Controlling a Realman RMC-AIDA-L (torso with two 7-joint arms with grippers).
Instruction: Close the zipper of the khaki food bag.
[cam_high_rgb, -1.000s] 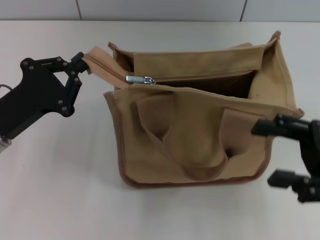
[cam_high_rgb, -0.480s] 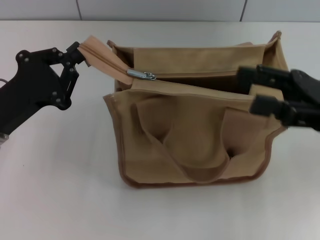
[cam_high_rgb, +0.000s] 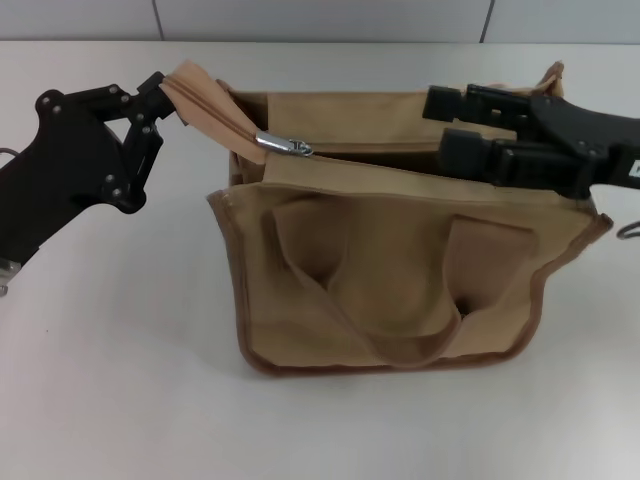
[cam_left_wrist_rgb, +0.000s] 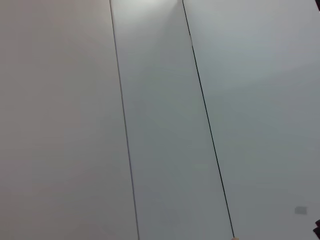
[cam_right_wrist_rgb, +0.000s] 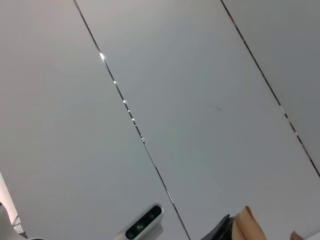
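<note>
The khaki food bag (cam_high_rgb: 400, 270) stands on the white worktop (cam_high_rgb: 120, 380), its long axis running left to right and its mouth gaping; the zipper (cam_high_rgb: 283, 146) slider sits near the left end. The left hand (cam_high_rgb: 168, 95) pinches the zipper's free tail at the bag's left corner. The right hand (cam_high_rgb: 445, 125) hovers over the open mouth's right part, fingers spread, holding nothing.

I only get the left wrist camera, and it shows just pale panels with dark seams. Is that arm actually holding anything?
Observer: Yes. In the head view the left gripper pinches the loose end of the zipper beside the khaki food bag.
Operator: Is the bag zipped up?
Observer: No. The silver slider sits near the left end, and the top gapes open.
Operator: And the other arm?
Observer: The right gripper hovers over the open top, fingers apart, pointing toward the slider.
</note>
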